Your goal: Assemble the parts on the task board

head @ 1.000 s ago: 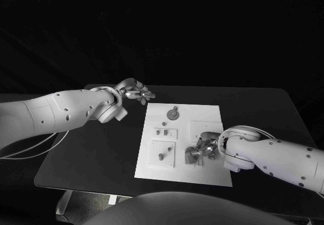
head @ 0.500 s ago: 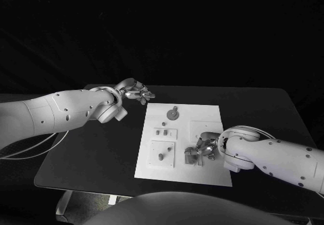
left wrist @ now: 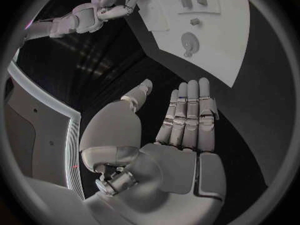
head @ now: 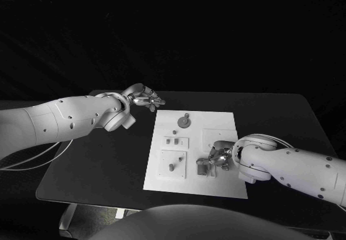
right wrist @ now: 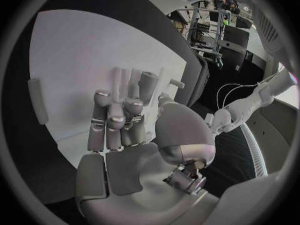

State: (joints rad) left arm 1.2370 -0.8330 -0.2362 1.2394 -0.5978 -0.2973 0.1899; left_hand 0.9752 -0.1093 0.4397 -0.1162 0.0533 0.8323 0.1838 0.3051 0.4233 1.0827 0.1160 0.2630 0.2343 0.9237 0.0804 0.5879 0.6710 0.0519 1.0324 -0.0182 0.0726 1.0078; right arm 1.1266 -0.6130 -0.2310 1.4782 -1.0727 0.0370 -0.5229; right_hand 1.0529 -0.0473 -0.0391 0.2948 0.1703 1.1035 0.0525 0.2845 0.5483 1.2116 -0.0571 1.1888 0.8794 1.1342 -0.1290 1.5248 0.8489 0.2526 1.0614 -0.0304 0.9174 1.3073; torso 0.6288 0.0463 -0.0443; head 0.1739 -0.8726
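Lowest in the head view, at the right of the frame, the right hand (head: 218,160) sits over the near right part of the task board (head: 220,125), its fingertips beside a grey block in a small tray, well in from the board's lower edge. In the right wrist view the same hand (right wrist: 122,120) has its fingers folded close together over the white plate (right wrist: 75,60), with a small tray and a thick grey block just past the fingertips; whether the fingers actually grip the part cannot be told.

Just left of that hand, a square inset of the board carries a short upright part (head: 171,167). Above it in the frame, a second inset holds 2 small parts (head: 173,141) side by side. Further up, near the board's far edge, lies a round disc-shaped part (head: 184,121).

Beyond the board's upper left corner, over the black table (head: 101,165), the left hand (head: 142,98) hovers, apart from the board. In the left wrist view that hand (left wrist: 181,130) is empty, its fingers straight and side by side and the thumb set off from them, with the board (left wrist: 231,45) and its disc (left wrist: 189,41) well past the fingertips.
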